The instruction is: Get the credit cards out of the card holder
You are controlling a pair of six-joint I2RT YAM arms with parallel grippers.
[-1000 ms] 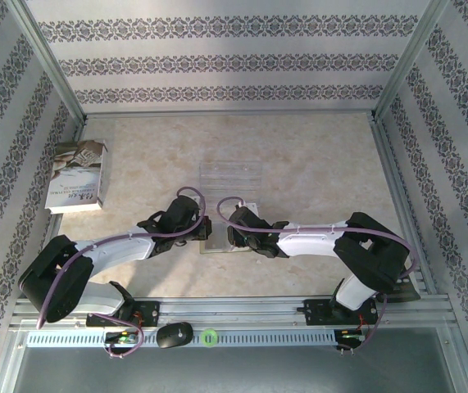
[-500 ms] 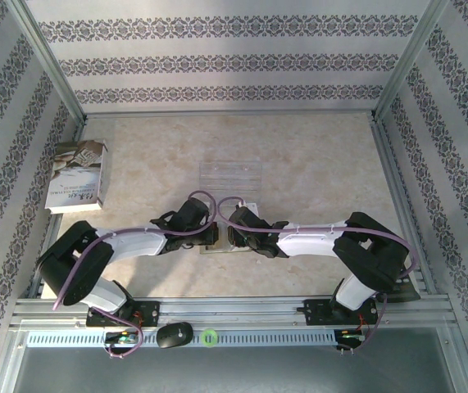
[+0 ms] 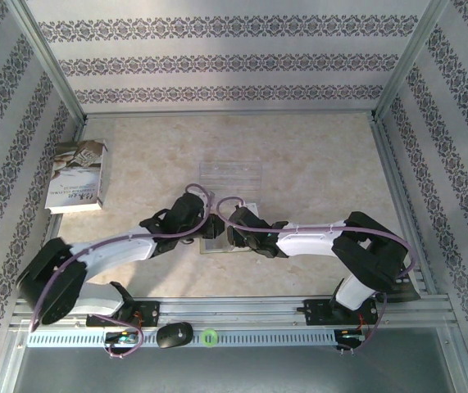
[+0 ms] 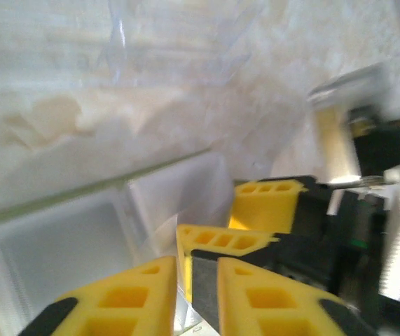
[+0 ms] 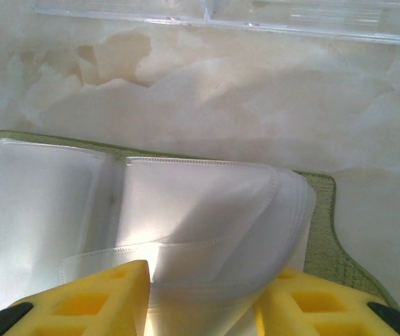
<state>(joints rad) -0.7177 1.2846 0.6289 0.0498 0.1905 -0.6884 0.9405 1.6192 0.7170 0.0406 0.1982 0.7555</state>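
Note:
The card holder [image 3: 215, 245] lies open on the table, mostly under both grippers. Its yellow-green edge [image 5: 323, 210] frames milky clear pockets [image 5: 200, 203]. My right gripper [image 5: 203, 283] [image 3: 229, 233] is part open around a bulging fold of those pockets. My left gripper [image 4: 196, 266] [image 3: 204, 228] hangs just left of it over the holder's pockets [image 4: 59, 238], jaws a narrow gap apart. A dark grey strip stands in that gap; I cannot tell what it is. The right gripper's yellow fingers [image 4: 266, 203] sit close ahead of the left ones. The credit cards are hidden.
A clear plastic sheet [image 3: 230, 174] [image 5: 256, 14] lies just beyond the holder. A white-grey book [image 3: 76, 176] rests at the far left. Metal frame rails border the table, with a black knob [image 3: 174, 334] and a green ring [image 3: 209, 336] on the near rail.
The left arm pushed right toward the holder and rose slightly. Its jaws have parted from shut. The right arm holds its place, its jaws still part open.

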